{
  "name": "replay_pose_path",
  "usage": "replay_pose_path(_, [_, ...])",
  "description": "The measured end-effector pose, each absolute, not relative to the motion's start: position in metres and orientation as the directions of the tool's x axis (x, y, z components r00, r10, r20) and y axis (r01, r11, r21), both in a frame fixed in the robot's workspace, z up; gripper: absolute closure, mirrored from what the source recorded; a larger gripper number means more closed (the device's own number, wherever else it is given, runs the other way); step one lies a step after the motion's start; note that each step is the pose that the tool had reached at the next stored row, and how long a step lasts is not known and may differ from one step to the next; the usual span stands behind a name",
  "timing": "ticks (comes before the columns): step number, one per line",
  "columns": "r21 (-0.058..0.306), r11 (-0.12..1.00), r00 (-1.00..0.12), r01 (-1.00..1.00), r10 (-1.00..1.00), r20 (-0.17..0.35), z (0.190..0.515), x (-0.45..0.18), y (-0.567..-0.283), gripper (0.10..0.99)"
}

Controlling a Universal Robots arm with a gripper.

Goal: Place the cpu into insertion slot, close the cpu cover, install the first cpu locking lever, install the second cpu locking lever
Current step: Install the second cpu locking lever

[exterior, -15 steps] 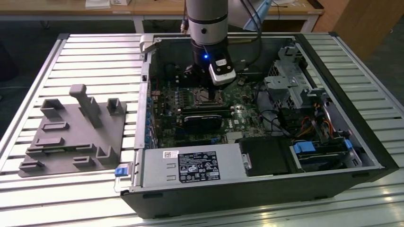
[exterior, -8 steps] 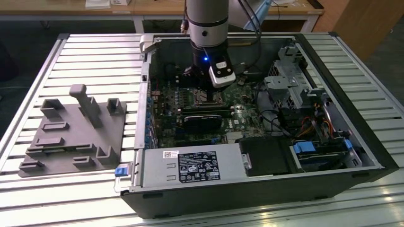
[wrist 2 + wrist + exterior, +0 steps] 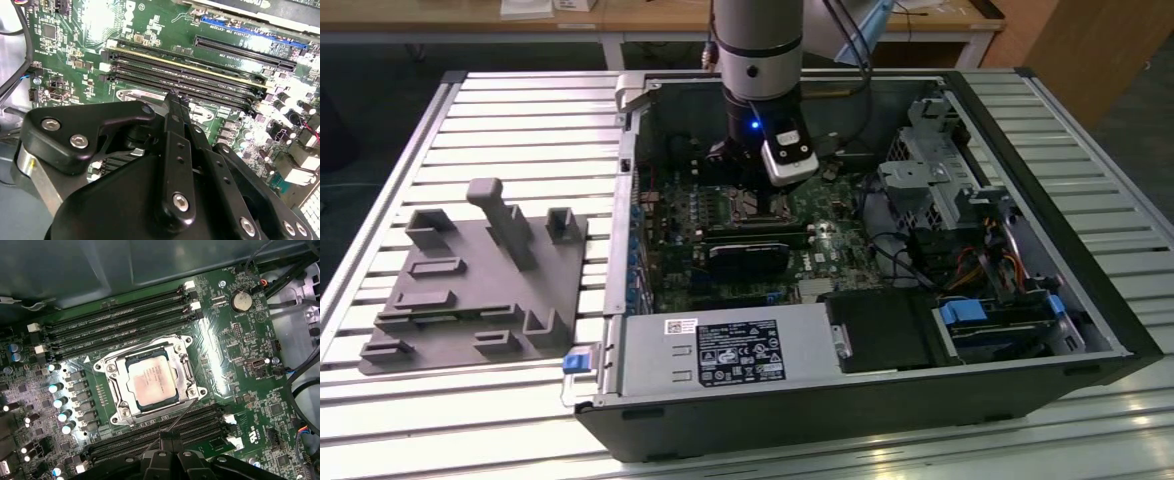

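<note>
The cpu, a dull silvery square chip, lies flat in the insertion slot on the green motherboard. The cpu cover, a silvery frame, lies down around the chip. A thin wire locking lever slants up off one side of the slot to the tips of my gripper. The black fingers are pressed together at the lever's free end; whether the wire is pinched between them I cannot tell. In the exterior view my gripper hangs just over the slot inside the open case.
Long black memory slots run on both sides of the socket, and several capacitors stand close by. In the case are a black card, a power supply and a drive cage. A grey fixture lies on the table.
</note>
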State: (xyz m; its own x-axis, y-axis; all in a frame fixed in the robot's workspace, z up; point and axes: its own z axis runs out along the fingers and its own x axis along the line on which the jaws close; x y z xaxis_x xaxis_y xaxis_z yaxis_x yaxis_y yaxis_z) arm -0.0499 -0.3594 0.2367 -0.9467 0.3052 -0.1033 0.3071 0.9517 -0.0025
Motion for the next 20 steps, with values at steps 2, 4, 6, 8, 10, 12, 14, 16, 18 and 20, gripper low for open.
replay_pose_path(2, [-0.002, 0.955, -0.950, 0.298, 0.296, -0.103, 0.2363, -0.0507, -0.3595, 0.980])
replay_pose_path(4, [-0.001, 0.960, -0.955, 0.279, 0.278, -0.103, 0.2359, -0.0509, -0.3594, 0.980])
replay_pose_path(6, [0.001, 0.967, -0.961, 0.256, 0.255, -0.102, 0.2353, -0.0510, -0.3594, 0.980])
replay_pose_path(8, [0.005, 0.972, -0.967, 0.235, 0.234, -0.101, 0.2344, -0.0511, -0.3595, 0.980])
replay_pose_path(10, [0.012, 0.975, -0.970, 0.220, 0.220, -0.099, 0.2332, -0.0517, -0.3594, 0.980])
replay_pose_path(12, [0.022, 0.978, -0.973, 0.209, 0.211, -0.097, 0.2319, -0.0534, -0.3596, 0.980])
replay_pose_path(14, [0.031, 0.979, -0.974, 0.201, 0.203, -0.095, 0.2305, -0.0554, -0.3599, 0.980])
replay_pose_path(16, [0.040, 0.980, -0.976, 0.194, 0.197, -0.094, 0.2292, -0.0572, -0.3604, 0.980])
replay_pose_path(18, [0.048, 0.981, -0.978, 0.186, 0.189, -0.092, 0.2282, -0.0581, -0.3611, 0.980])
replay_pose_path(20, [0.053, 0.982, -0.979, 0.179, 0.183, -0.091, 0.2275, -0.0588, -0.3624, 0.980])
